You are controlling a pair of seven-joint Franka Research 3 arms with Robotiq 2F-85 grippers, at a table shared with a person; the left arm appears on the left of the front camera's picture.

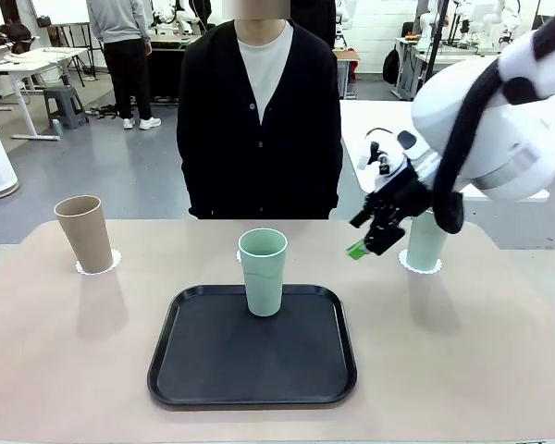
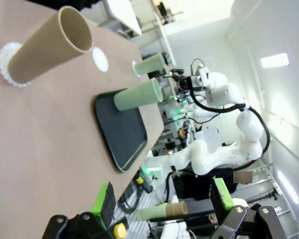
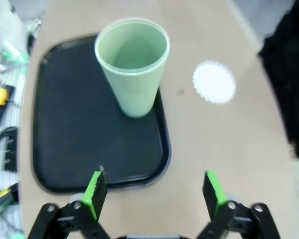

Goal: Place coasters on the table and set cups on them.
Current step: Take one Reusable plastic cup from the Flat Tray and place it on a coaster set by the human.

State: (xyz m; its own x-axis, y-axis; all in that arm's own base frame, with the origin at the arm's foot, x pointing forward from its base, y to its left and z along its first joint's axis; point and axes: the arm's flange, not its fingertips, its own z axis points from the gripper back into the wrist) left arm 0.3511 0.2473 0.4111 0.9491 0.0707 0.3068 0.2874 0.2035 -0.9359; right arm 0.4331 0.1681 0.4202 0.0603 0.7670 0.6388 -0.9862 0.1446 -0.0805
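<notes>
A tan-brown cup stands on a white coaster at the table's left. One mint-green cup stands on a coaster at the right. The other mint cup stands on the black tray. My right gripper hangs open and empty between the two mint cups. In the right wrist view it is above the tray's edge, with the mint cup ahead and a bare coaster beyond it. My left gripper is open and empty, well above table height, far from the tan cup.
A person in a black cardigan stands at the table's far edge, hands out of sight. The bare coaster lies between the tray and that edge. The right arm's bulky white links hang over the right cup.
</notes>
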